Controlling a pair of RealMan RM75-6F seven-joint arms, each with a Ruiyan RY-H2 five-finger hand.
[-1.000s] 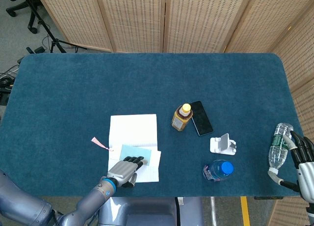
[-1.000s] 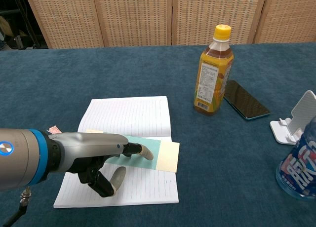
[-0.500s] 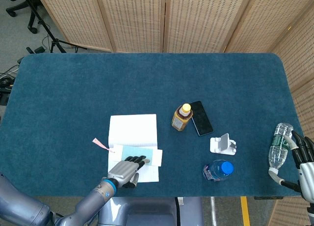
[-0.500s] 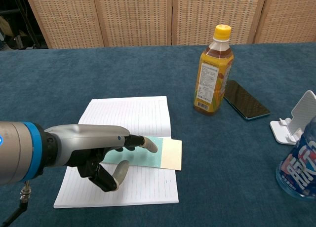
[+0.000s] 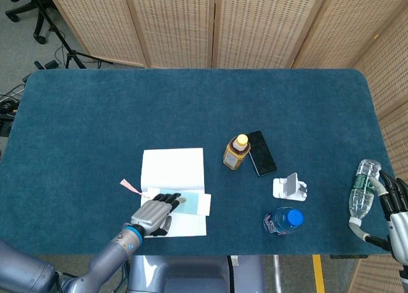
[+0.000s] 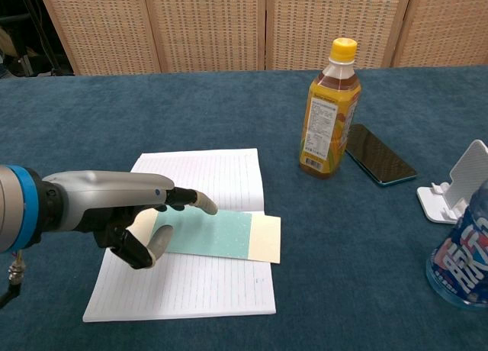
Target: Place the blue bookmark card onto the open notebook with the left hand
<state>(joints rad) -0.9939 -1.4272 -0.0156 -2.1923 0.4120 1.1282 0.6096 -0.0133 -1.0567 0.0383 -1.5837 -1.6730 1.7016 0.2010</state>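
Note:
The open notebook lies on the blue table near its front edge. Across its middle fold lies the blue bookmark card, flat, with its cream end jutting past the right page edge. A pink tassel trails onto the cloth left of the notebook. My left hand hovers over the card's left end and the lower left page, fingers stretched out, holding nothing. My right hand stays at the table's right edge beside a clear water bottle, fingers apart.
An orange tea bottle stands right of the notebook, with a dark phone beside it. A white phone stand and a blue-capped bottle sit front right.
My left hand slid left and back off the card, leaving it flat on the notebook. The card shifted slightly right, then stayed put. The right hand barely moved.

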